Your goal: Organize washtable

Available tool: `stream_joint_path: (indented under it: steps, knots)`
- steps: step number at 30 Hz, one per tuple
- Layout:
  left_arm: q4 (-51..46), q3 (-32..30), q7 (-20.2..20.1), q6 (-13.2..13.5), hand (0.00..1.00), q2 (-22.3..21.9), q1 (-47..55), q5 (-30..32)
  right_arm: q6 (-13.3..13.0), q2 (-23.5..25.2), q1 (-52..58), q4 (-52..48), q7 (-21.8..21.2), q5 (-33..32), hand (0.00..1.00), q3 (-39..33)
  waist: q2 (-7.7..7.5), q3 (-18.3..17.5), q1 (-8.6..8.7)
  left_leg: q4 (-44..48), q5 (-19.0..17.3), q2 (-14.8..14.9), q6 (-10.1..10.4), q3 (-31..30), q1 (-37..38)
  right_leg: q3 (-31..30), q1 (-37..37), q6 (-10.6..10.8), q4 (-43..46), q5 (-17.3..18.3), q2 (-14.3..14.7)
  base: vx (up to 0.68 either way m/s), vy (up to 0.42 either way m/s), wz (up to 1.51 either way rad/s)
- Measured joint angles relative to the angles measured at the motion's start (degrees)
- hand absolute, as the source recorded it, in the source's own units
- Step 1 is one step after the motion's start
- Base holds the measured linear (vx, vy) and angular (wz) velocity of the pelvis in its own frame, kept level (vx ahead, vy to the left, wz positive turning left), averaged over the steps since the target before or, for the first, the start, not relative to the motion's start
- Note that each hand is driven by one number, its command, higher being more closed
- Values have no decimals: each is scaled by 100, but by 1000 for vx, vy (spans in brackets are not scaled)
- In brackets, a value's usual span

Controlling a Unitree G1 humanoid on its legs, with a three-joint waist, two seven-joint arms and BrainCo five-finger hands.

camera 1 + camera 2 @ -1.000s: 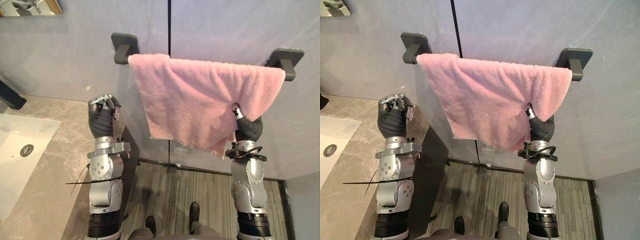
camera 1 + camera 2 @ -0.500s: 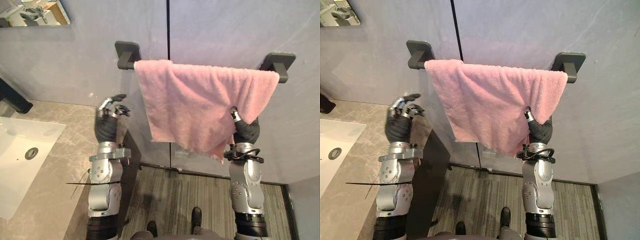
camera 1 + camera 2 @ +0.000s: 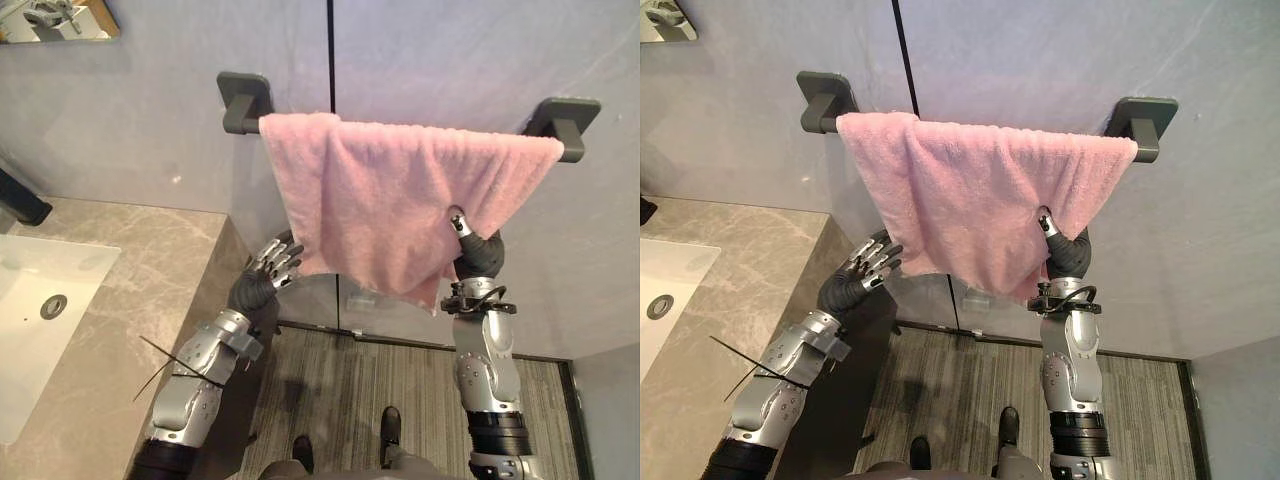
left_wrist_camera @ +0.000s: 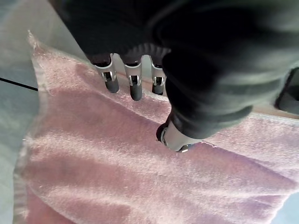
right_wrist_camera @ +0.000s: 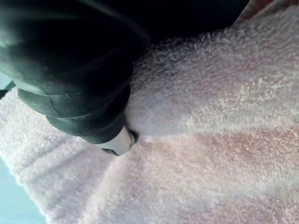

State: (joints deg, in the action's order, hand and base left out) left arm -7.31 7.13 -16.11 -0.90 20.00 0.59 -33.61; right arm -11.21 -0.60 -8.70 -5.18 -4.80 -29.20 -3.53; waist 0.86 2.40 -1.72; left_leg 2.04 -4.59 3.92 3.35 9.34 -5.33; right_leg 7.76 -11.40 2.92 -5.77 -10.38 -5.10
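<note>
Against the grey wall [image 3: 450,60], the marble counter [image 3: 150,270] is stretching along the left side; to its right a pink towel [image 3: 390,200] is hanging unevenly, its lower edge dropping to a point on the right; a white sink [image 3: 30,320] is sitting in the counter well apart from the towel; a dark rail [image 3: 246,108] is carrying the towel on the wall; the left hand [image 3: 265,272] is reaching up with its fingers spread wide, just beside the towel's lower left edge; its wrist view is showing what the eye views are too, straight fingers [image 4: 135,88] pointing at the cloth; the right hand [image 3: 472,248] is pinching a gathered fold of the towel; the eye views are hiding its fingers behind the cloth, while its wrist view is showing the thumb [image 5: 119,140] pressing into the bunched pile.
</note>
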Motion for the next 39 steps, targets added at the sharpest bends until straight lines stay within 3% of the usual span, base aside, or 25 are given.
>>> stream_joint_path:
  steps: [3,9,10,16,24,39]
  knots:
    - [150,138,176,3,0,-105,-261,37,0,9,-58,37,-2,-6,100,134,-32,20,87,6,0,-4,0,-17,-20,4,-6,0,0,0,0,-8,-10,3]
    - [361,154,947,287,0,-1086,-1268,370,-24,26,-100,-40,97,-52,100,259,-58,53,125,19,1,3,-1,7,-97,-18,-100,-3,2,-15,4,3,-8,-3]
    - [373,165,1016,312,100,-1127,-1324,440,-23,26,-100,-44,101,-52,100,281,-59,53,135,16,1,7,-1,8,-93,-20,-100,-3,2,-15,9,21,-15,-3]
    - [546,137,1411,422,100,-1316,-1541,750,-16,85,-67,-157,123,-57,100,368,-93,133,232,8,1,-1,-1,21,-77,-30,-89,4,2,-19,2,0,0,0]
    - [557,-130,1753,571,100,-1661,-1561,1128,9,156,185,-493,222,-56,100,405,-80,177,221,4,-1,9,-1,80,-51,-105,-88,4,2,-20,9,-1,-4,-2]
    - [448,-778,1869,582,100,-1989,-1384,1733,47,187,300,-642,340,275,100,54,-38,242,87,-34,-4,10,-1,139,35,-155,6,6,2,-19,15,-2,-3,-1]
